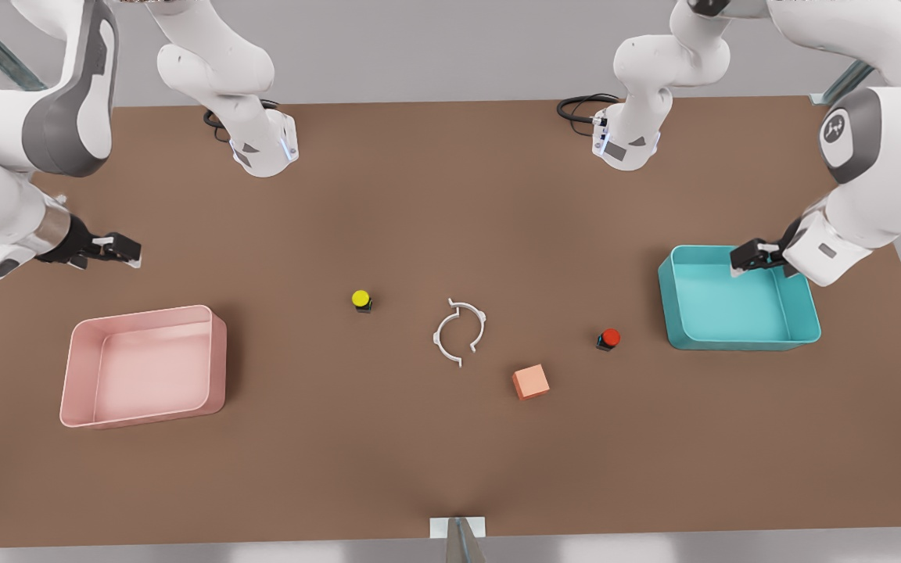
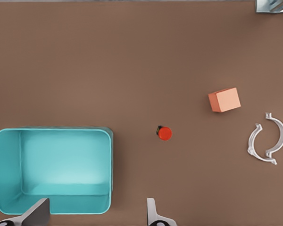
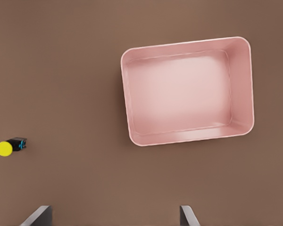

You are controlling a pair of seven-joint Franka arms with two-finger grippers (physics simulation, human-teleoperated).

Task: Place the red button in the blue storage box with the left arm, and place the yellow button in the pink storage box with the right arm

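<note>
Orange cube (image 1: 530, 381) and white ring (image 1: 459, 332) near mid table (image 1: 419, 453): clutter, not mine to move. Red button (image 1: 609, 338) on table just beside blue box (image 1: 740, 297), short carry. Yellow button (image 1: 361, 299) well apart from pink box (image 1: 141, 366). My left claw (image 1: 749, 256) released, hovering above blue box rim. My right claw (image 1: 116, 249) released, high beyond pink box. Both boxes empty; nothing grasped yet.
</note>
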